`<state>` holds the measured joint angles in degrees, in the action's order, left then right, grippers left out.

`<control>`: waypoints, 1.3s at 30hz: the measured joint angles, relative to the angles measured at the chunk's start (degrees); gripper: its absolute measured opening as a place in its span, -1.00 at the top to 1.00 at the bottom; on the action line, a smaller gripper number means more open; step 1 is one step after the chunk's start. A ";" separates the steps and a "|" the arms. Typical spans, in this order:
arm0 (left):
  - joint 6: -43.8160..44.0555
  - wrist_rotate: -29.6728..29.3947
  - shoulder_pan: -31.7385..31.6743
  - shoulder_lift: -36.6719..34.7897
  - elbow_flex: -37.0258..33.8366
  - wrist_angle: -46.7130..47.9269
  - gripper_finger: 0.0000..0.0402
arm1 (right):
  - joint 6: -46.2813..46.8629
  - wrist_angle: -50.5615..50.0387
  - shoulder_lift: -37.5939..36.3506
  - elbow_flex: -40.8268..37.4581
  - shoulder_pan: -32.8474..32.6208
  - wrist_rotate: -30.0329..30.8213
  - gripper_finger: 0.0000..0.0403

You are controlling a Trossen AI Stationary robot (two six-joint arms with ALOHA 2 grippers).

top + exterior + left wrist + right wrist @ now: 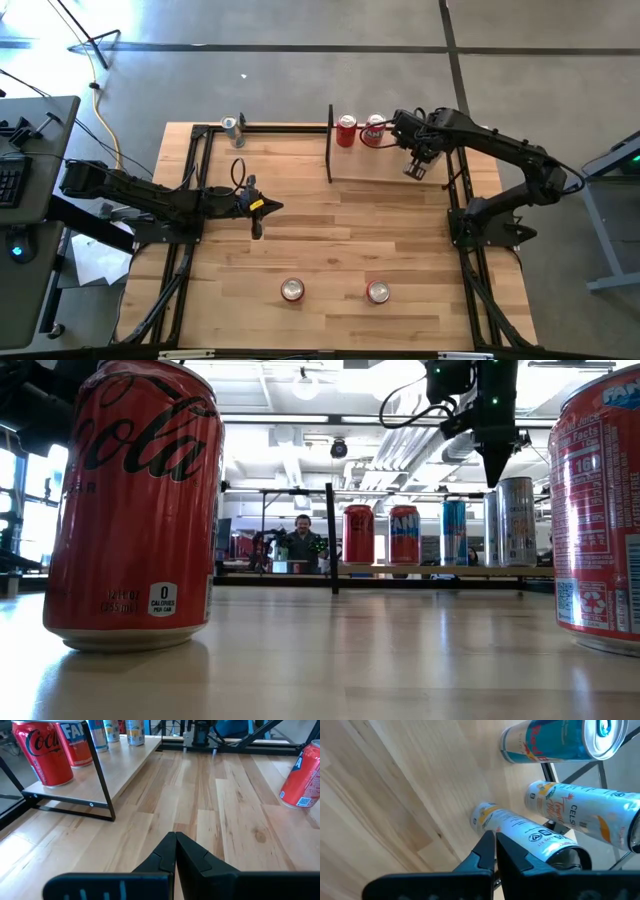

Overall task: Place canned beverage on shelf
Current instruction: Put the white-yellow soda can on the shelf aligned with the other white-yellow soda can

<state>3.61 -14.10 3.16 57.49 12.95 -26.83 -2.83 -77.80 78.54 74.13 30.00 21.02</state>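
Note:
The shelf (390,172), light wood with black bars and an upright divider (330,145), stands at the table's far right. On it stand a red Coca-Cola can (346,130), a red Fanta can (373,130) and slim cans: a blue one (555,740) and two white ones (520,827). My right gripper (415,168) is shut, pointing down just in front of the white slim cans (493,478). My left gripper (258,208) is shut and empty over the table's left middle. Two red cans (292,290) (378,292) stand upright near the near edge. My right gripper's shut fingertips (495,840) point down in front of the upper end of a white slim can (540,840) that stands on the shelf. I cannot tell whether they touch it.
A silver can (232,126) stands at the far left corner by the black frame. The black frame rails (190,180) run along both sides of the table. A person (300,540) sits in the room beyond the table.

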 joint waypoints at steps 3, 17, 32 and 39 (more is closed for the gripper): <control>-0.36 0.00 0.00 -0.02 0.00 0.00 1.00 | -0.08 0.02 0.00 0.00 0.00 0.10 1.00; 2.20 -0.19 -0.02 0.00 0.00 2.37 1.00 | -1.70 3.32 -0.11 -0.60 0.00 1.23 1.00; 2.86 -0.42 -0.02 0.00 0.01 2.19 1.00 | -3.23 14.17 -11.48 -19.28 0.00 0.19 1.00; 3.79 -0.81 -0.02 0.00 0.00 2.12 1.00 | -3.23 13.85 -14.32 -22.62 0.48 2.93 1.00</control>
<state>7.40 -14.91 3.14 57.49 12.95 -24.71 -6.07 -63.95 64.22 51.51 30.48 23.95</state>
